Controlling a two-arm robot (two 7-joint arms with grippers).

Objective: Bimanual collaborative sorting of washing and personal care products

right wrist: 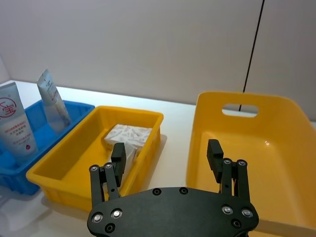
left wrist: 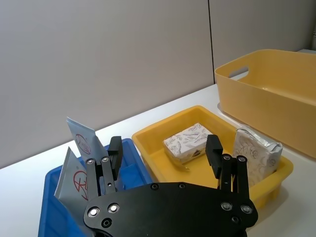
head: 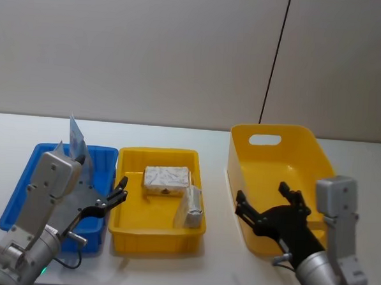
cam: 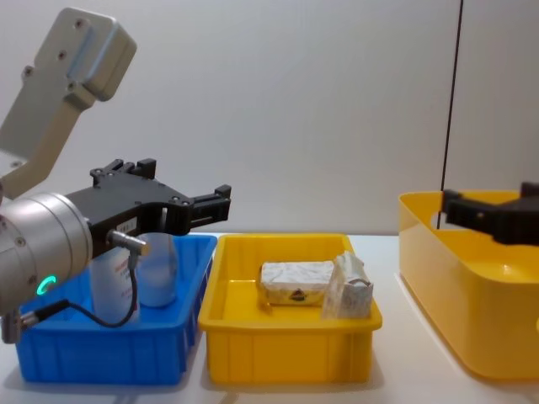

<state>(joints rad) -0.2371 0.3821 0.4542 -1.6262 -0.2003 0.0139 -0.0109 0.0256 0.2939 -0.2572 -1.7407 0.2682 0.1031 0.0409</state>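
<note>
Two pale-blue tubes (head: 75,140) stand in the blue tray (head: 22,191); one carries a red round logo (right wrist: 15,123). In the yellow tray (head: 156,243) lies a silvery-white wrapped bar (head: 167,179), and a whitish crinkled pouch (head: 192,209) stands upright beside it. My left gripper (head: 102,179) hovers open and empty over the blue tray's right side, close to the tubes (left wrist: 84,140). Above the front-left part of the big yellow basket (head: 317,155), my right gripper (head: 262,194) is open with nothing between its fingers.
The three containers stand in a row on a white table, with narrow gaps between them. A grey wall rises just behind. Bare table lies behind the trays and in front of them.
</note>
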